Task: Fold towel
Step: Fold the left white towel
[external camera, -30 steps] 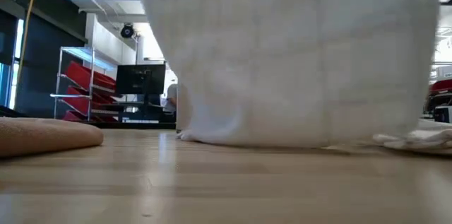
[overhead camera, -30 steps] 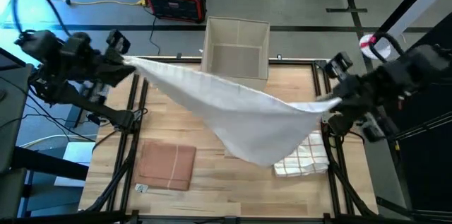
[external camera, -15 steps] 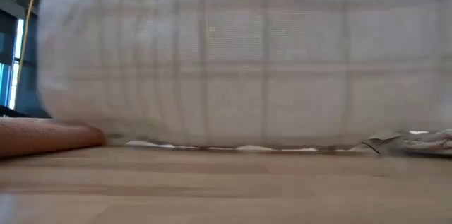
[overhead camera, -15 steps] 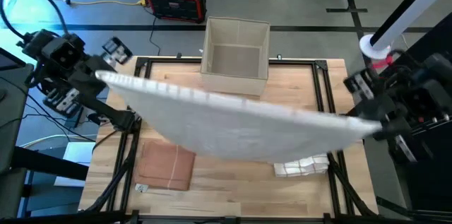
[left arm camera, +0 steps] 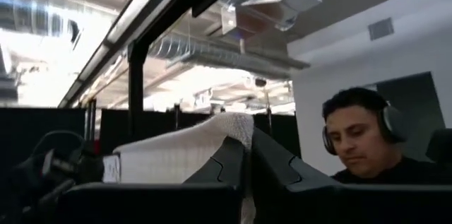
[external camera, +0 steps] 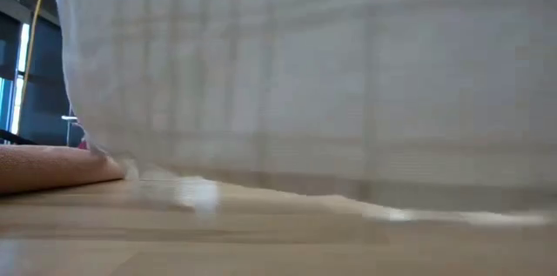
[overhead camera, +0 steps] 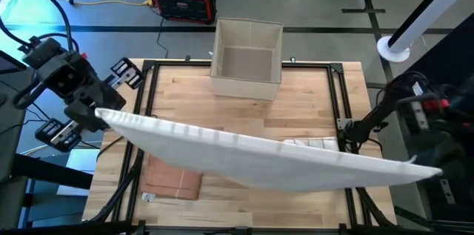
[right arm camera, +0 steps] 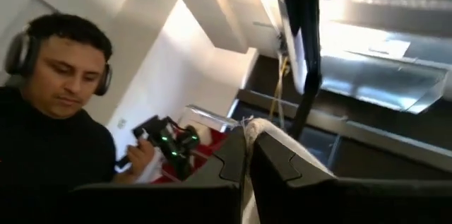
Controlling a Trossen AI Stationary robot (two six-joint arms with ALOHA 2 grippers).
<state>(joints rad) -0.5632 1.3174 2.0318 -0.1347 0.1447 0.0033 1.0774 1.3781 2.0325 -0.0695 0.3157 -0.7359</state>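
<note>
A white towel [overhead camera: 259,157] with faint grid lines stretches across the table's near half, from my left gripper [overhead camera: 98,114] off the table's left side to my right gripper [overhead camera: 432,168] off its right side. Both grippers are shut on its upper corners. In the low view the towel [external camera: 305,76] hangs like a curtain across almost the whole picture. Its lower edge is at or just above the wooden top; I cannot tell which. My left gripper [left arm camera: 247,139] pinches the towel's left upper corner [left arm camera: 227,126] between its two shut fingers, and a bunch of cloth stands up past the fingertips. The towel runs from it toward the other arm, drawn out with a slight sag. My right gripper [right arm camera: 247,136] pinches the towel's right upper corner [right arm camera: 274,133] between its two shut fingers, with the cloth edge showing just beyond the fingertips. The towel leads away from it toward the left arm and hangs below the line between the grippers.
An open cardboard box [overhead camera: 247,50] stands at the table's far edge. A folded brown towel [overhead camera: 172,181] lies near the left near corner, partly under the hanging cloth. A white checked cloth [overhead camera: 311,144] peeks out behind the towel. A person with headphones [left arm camera: 364,143] shows in both wrist views.
Both grippers have swung outward and toward the table's near edge, the left past the left rail and the right past the right rail. The towel has been drawn from a sagging bunch into a wide spread sheet and has moved nearward, now covering most of the checked cloth.
</note>
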